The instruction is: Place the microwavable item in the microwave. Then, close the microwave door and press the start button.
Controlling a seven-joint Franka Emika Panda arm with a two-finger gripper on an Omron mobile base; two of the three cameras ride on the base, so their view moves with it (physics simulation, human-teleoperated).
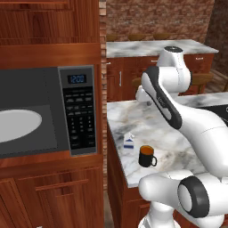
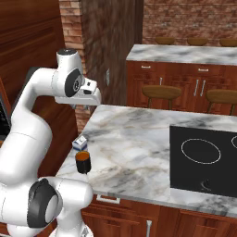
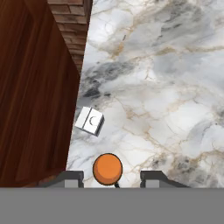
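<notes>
Mugs: one [image 1: 147,156]
Cartons: one [image 1: 129,141]
Microwaves: one [image 1: 49,111]
Cooktops: one [image 2: 203,159]
Bar stools: possibly five [image 2: 160,91], the far ones were indistinct

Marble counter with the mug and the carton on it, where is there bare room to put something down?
Most of the marble counter is bare: the wide stretch between the mug and the black cooktop, and the back part toward the brick wall. It is crowded only at the near left corner, where the mug and the small carton stand close together.
</notes>
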